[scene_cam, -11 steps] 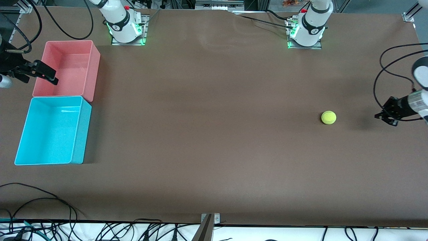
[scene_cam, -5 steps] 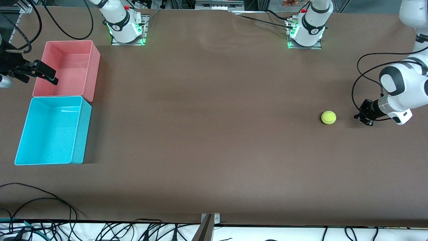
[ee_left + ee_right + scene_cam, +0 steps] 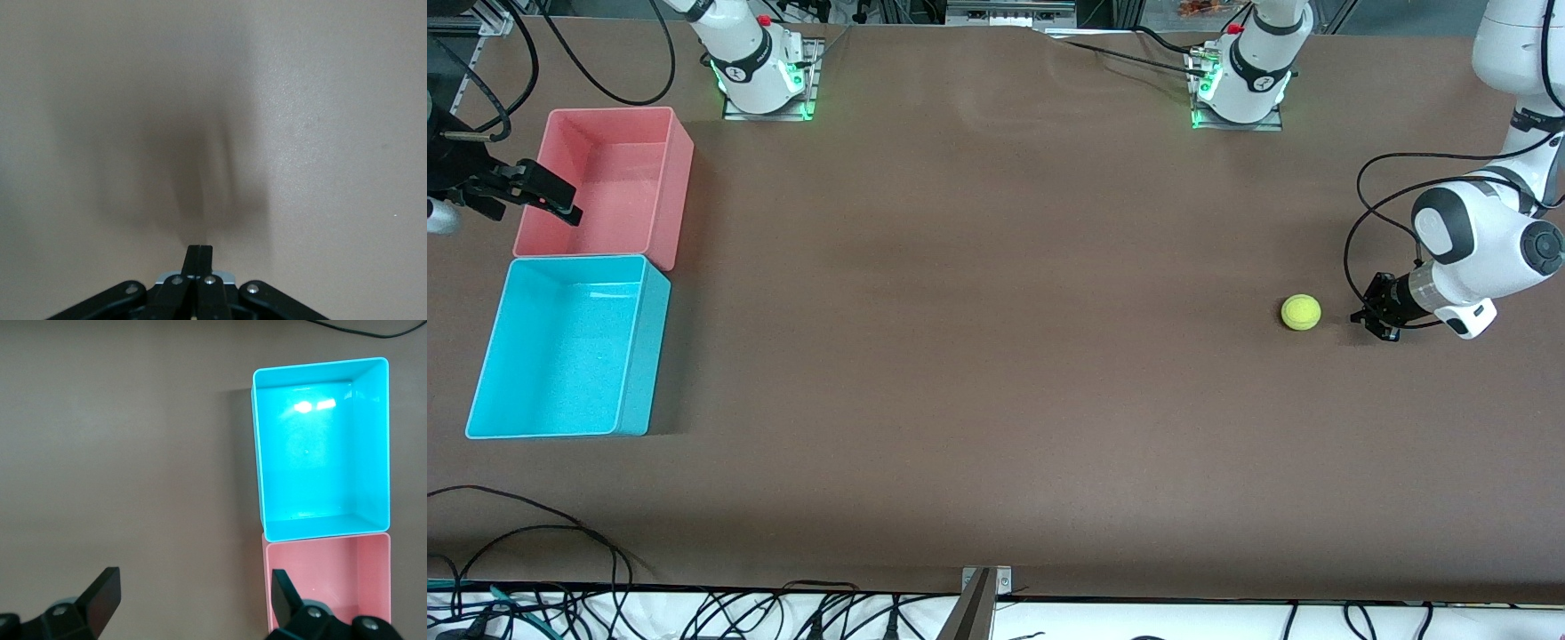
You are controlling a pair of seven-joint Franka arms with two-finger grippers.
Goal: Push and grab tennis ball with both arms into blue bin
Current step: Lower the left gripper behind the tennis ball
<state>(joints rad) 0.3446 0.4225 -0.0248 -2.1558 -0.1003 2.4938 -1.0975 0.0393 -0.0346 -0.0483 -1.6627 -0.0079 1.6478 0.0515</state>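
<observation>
Ball [image 3: 1301,312] round, beside shut left hand [image 3: 1369,317].

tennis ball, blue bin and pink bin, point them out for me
tennis ball [image 3: 1301,312], front view, middle of the ball
blue bin [image 3: 630,347], front view, its side wall
pink bin [image 3: 671,191], front view, its side wall

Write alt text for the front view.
A tennis ball lies on a brown table, the left gripper shut, low beside it. At the right arm's end sit a blue bin and a pink bin, the open right gripper over the pink one.
</observation>
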